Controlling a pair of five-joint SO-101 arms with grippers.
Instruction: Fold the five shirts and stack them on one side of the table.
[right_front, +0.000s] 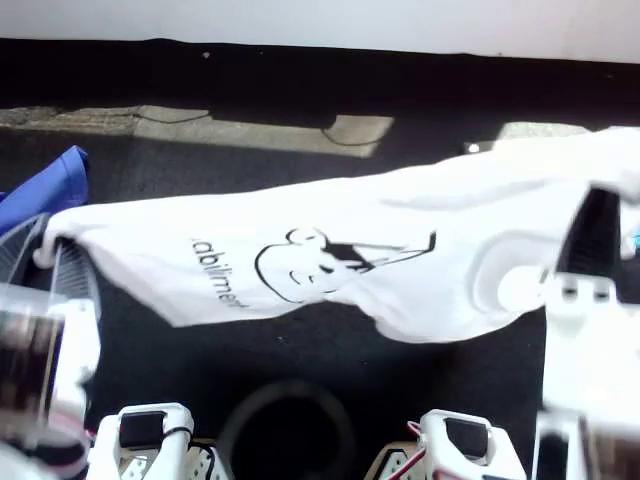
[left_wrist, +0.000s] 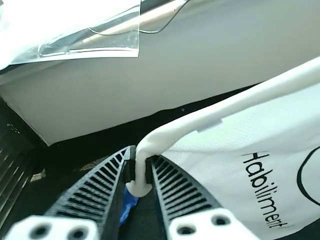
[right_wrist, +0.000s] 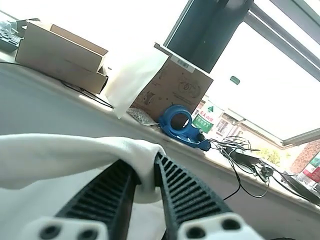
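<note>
Blue cloth (right_front: 55, 180) beside white shirt (right_front: 400, 235)

The shirt (right_front: 330, 250) hangs spread from left to right above the tabletop (right_front: 300, 360). One end is clamped in the left end effector (left_wrist: 142, 172) at the left side, the other in the right end effector (right_wrist: 146, 170) at the right. A second shirt (right_front: 50, 185) lies at the tabletop's left edge, just behind the left end effector. The two arm bases (right_front: 150, 435) sit side by side at the near edge — in front of the hanging shirt.
</note>
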